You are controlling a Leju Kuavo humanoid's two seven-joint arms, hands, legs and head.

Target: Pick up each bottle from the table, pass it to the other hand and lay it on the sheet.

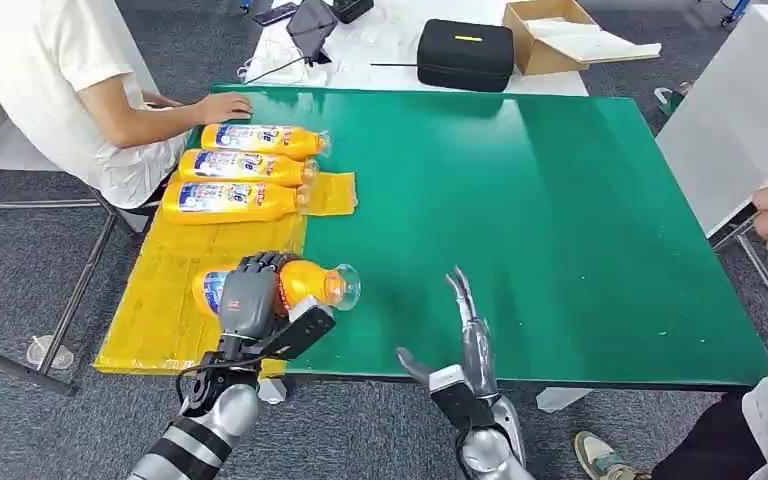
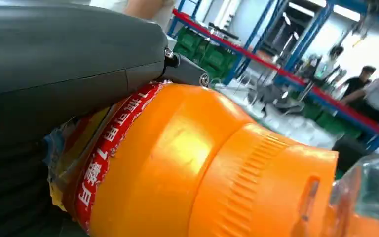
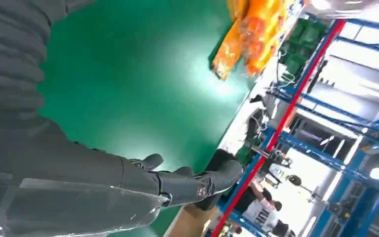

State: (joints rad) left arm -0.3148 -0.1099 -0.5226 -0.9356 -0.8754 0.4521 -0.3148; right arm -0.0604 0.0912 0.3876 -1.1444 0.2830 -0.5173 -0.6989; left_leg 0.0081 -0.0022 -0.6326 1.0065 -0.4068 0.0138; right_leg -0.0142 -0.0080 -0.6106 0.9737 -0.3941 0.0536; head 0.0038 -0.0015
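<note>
Yellow sheet covers the left edge of my green table, and three bottles lie on it in a row at the far end, caps pointing right. A seated person's hand rests just beside the farthest one. Nearer to me, my left hand grips a fourth bottle from above; it is held in the air above the sheet's right edge, cap over the green. From the left wrist I see what the head camera cannot: the red band of its label and the ribbed orange neck. Further right, my right hand is released, fingers straight, holding nothing, at the near table edge. Its wrist camera shows blue racking and people standing beyond. A black case and cardboard box sit on the far table.
</note>
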